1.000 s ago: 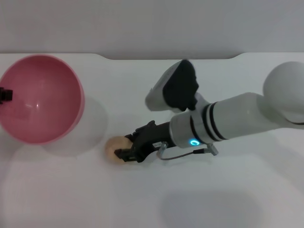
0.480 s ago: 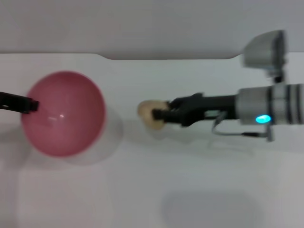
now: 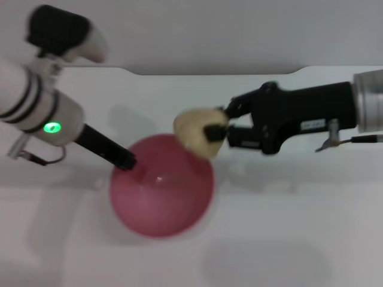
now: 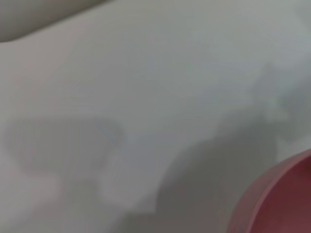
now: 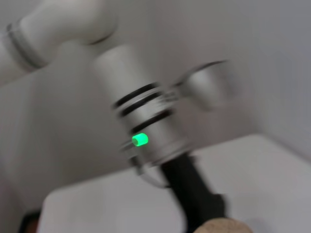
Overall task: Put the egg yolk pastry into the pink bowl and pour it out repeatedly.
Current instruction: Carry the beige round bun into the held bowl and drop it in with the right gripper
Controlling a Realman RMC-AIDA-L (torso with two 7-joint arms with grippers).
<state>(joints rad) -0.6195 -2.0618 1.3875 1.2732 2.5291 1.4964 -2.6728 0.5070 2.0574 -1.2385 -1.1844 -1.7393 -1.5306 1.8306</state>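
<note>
In the head view the pink bowl [image 3: 161,191] hangs over the middle of the white table, its hollow facing up toward me. My left gripper [image 3: 127,161] is shut on its left rim. The egg yolk pastry [image 3: 194,130], a pale tan ball, is held just above the bowl's far right rim, with my right gripper [image 3: 216,124] shut on it from the right. The left wrist view shows only a slice of the pink bowl [image 4: 284,199]. The top of the pastry [image 5: 224,226] shows in the right wrist view, below the left arm.
The white table [image 3: 287,239] spreads around the bowl, and its far edge meets a grey wall at the back. The left arm's wrist with a green light [image 5: 140,140] fills the right wrist view.
My left gripper has carried the pink bowl from the left toward the middle. My right gripper has lifted the pastry off the table and now holds it over the bowl's rim.
</note>
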